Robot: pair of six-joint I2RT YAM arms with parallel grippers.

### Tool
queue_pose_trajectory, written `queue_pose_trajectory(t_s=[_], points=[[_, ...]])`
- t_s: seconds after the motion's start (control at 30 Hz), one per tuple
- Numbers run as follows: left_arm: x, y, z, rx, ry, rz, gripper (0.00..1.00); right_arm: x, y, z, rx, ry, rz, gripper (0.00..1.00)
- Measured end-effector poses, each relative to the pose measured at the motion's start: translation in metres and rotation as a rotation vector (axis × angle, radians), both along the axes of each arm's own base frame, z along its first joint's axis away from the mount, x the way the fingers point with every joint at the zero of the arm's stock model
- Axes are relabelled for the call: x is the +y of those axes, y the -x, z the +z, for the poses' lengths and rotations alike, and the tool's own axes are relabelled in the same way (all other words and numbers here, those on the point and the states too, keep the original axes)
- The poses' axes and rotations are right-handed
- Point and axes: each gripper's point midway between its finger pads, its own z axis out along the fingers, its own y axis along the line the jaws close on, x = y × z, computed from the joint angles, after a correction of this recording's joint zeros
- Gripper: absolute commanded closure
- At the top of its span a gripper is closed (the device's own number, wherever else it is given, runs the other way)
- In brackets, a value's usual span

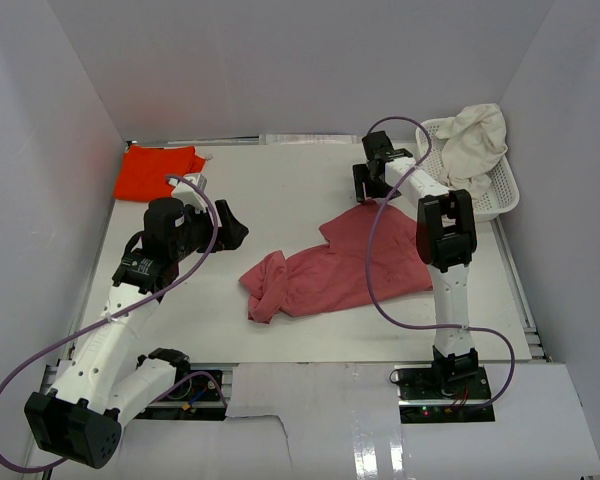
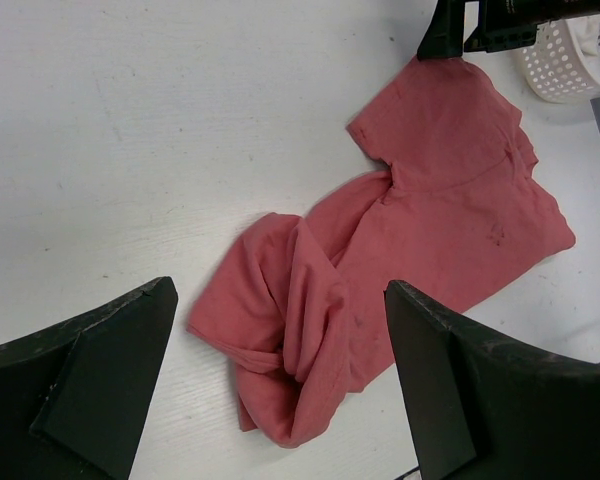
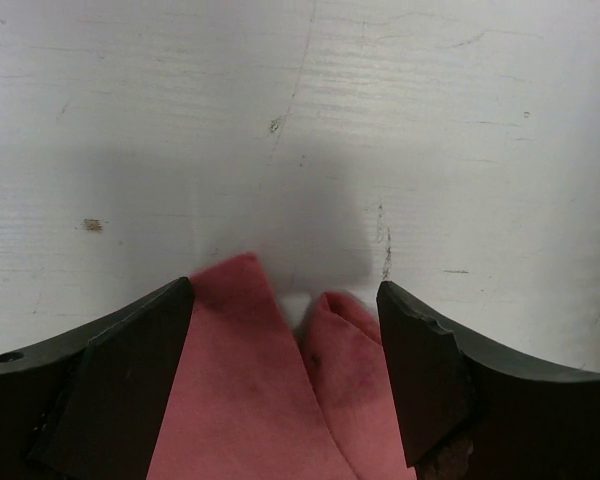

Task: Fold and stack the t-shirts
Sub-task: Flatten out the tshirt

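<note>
A: While the rose shirt (image 1: 340, 265) lies mid-table (image 1: 280, 185), its left end bunched, where are the other two?

B: Orange shirt (image 1: 160, 172) is at the far left corner. Cream shirt (image 1: 477, 140) is heaped in the basket (image 1: 507, 197), far right.

A: Left gripper (image 1: 235, 230)?

B: Jaws wide apart, holding nothing, hovering just left of the rose shirt.

A: Right gripper (image 3: 285, 290)?

B: Jaws apart as well, low at the rose shirt's far edge. Cloth shows between the fingers (image 3: 130, 370), unpinched.
</note>
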Motion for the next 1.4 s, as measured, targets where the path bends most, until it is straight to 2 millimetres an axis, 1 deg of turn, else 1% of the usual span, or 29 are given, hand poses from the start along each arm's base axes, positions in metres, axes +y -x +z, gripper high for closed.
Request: queue_pose_trajectory(t_s=[0.07,0.17,0.2,0.3,0.37,0.4,0.47,0.67,0.87,0.9,0.93,0.97,1.03,1.07,1.17,1.27,1.33,1.37,1.4], points=[[0.0,0.0,0.0,0.0,0.0,-0.002,0.04,0.0,-0.002,0.002,-0.013,-0.001,0.003,0.19],[0.0,0.0,0.0,0.0,0.001,-0.003,0.04,0.0,-0.003,0.01,-0.034,-0.003,0.014,0.22],[0.0,0.0,0.0,0.0,0.001,-0.003,0.04,0.001,-0.004,0.012,-0.039,-0.004,0.016,0.26],[0.0,0.0,0.0,-0.001,-0.001,-0.004,0.04,0.004,-0.006,0.026,-0.068,-0.023,0.031,0.29],[0.0,0.0,0.0,-0.001,-0.001,-0.004,0.04,0.006,-0.007,0.029,-0.074,-0.034,0.036,0.31],[0.0,0.0,0.0,-0.001,-0.001,-0.004,0.04,0.008,-0.007,0.03,-0.073,-0.044,0.042,0.34],[0.0,0.0,0.0,-0.001,-0.001,-0.004,0.04,0.011,-0.005,0.028,-0.064,-0.06,0.054,0.4],[-0.001,0.0,0.0,-0.001,0.0,-0.007,0.04,0.019,-0.004,0.022,-0.041,-0.092,0.074,0.38],[-0.001,0.001,0.0,-0.001,0.0,-0.009,0.04,0.019,0.001,0.004,0.007,-0.089,0.077,0.38],[-0.001,0.001,0.0,0.0,0.001,-0.01,0.04,0.019,0.003,0.003,0.014,-0.087,0.076,0.4],[-0.001,0.001,0.0,-0.001,0.001,-0.01,0.04,0.019,0.003,0.003,0.016,-0.086,0.077,0.43],[-0.001,0.001,0.0,0.0,0.001,-0.011,0.04,0.019,0.003,0.002,0.016,-0.086,0.078,0.54],[-0.001,0.001,0.0,-0.001,0.001,-0.011,0.04,0.019,0.003,0.002,0.017,-0.087,0.079,0.68],[-0.001,0.001,0.0,0.0,0.001,-0.011,0.04,0.019,0.003,0.002,0.018,-0.088,0.08,0.71],[-0.001,0.001,0.0,0.0,0.001,-0.011,0.04,0.02,0.004,0.002,0.02,-0.091,0.079,0.85],[-0.001,0.001,0.0,-0.001,0.0,-0.011,0.04,0.019,0.005,0.001,0.025,-0.092,0.076,0.83],[-0.001,0.001,0.0,-0.001,-0.001,-0.012,0.04,0.019,0.007,0.001,0.032,-0.091,0.075,0.84],[-0.001,0.001,0.0,-0.002,-0.001,-0.012,0.04,0.019,0.008,0.001,0.036,-0.089,0.075,0.92],[-0.001,0.001,0.0,-0.002,-0.001,-0.012,0.04,0.018,0.009,0.0,0.04,-0.088,0.075,0.92]])
